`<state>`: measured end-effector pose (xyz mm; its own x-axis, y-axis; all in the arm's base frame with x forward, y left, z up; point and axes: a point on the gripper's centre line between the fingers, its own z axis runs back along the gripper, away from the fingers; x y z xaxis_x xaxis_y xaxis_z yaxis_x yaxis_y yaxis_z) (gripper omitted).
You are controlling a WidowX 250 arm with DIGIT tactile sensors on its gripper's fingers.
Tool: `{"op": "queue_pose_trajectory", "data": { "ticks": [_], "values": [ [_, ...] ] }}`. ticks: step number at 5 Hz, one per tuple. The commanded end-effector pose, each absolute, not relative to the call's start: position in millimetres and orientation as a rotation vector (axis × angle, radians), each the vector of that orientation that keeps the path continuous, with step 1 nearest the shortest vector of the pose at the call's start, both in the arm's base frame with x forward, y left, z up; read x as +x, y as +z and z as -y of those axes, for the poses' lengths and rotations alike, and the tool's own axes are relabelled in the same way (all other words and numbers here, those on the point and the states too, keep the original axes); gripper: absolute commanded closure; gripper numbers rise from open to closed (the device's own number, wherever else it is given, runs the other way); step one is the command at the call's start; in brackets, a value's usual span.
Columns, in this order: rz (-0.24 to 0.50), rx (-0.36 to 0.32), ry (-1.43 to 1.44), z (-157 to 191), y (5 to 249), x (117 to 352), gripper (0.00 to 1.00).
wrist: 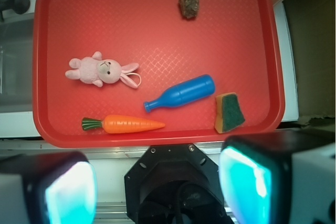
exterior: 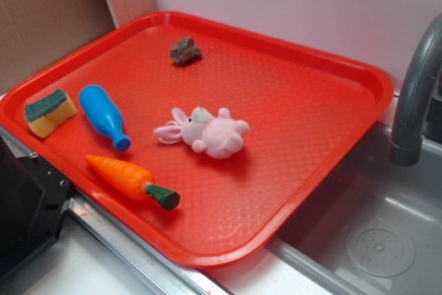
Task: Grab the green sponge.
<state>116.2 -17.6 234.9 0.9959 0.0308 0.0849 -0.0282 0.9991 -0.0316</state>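
Wrist view | green sponge (wrist: 229,112) lower right on red tray (wrist: 47,124), beside blue bottle (wrist: 181,93) | fingers (wrist: 245,182) spread apart, empty

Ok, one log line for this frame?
phase: approach | gripper: open, off tray | sponge: untouched, beside bottle

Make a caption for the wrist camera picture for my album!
Open end effector hovering over a red tray holding a green sponge, blue bottle, carrot, bunny.
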Motion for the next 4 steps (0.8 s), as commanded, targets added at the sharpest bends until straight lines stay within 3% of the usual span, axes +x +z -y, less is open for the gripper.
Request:
{"op": "queue_pose_trajectory", "data": {
  "ticks": [1, 2, 3, 4],
  "values": [
    [0.086, -0.030, 0.030, 18, 235, 116, 0.00],
    [0.087, 0.000, -0.010, -32, 194, 103, 0.00],
    [0.101, -0.025, -0.122, -68, 163, 105, 0.00],
    [0.079, 0.007, -0.175, -85, 140, 110, 0.00]
  ]
}}
